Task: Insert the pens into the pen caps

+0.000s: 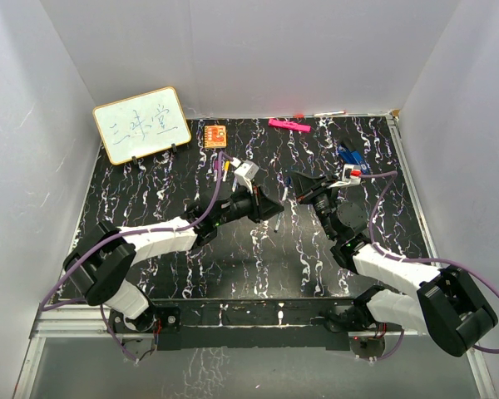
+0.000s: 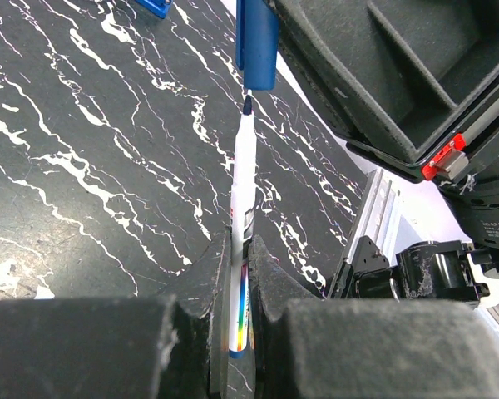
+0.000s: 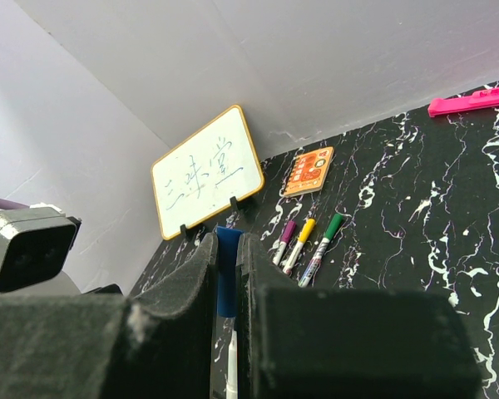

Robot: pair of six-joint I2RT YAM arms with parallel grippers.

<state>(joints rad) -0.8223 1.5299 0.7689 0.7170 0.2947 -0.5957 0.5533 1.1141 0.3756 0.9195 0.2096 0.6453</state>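
Top camera overlooks the table (image 1: 150, 191); both close wrist views share the pen (image 2: 243, 183).

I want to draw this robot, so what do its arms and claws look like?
The left arm and the right arm look the same: smooth white shells in the middle and chunky, rounded black joints. A purple cable loops along each one. The left claw and the right claw are black, each with two thick, matte fingers that look like foam.

Tip of pen (image 2: 243, 166) just beside cap (image 2: 256, 37)
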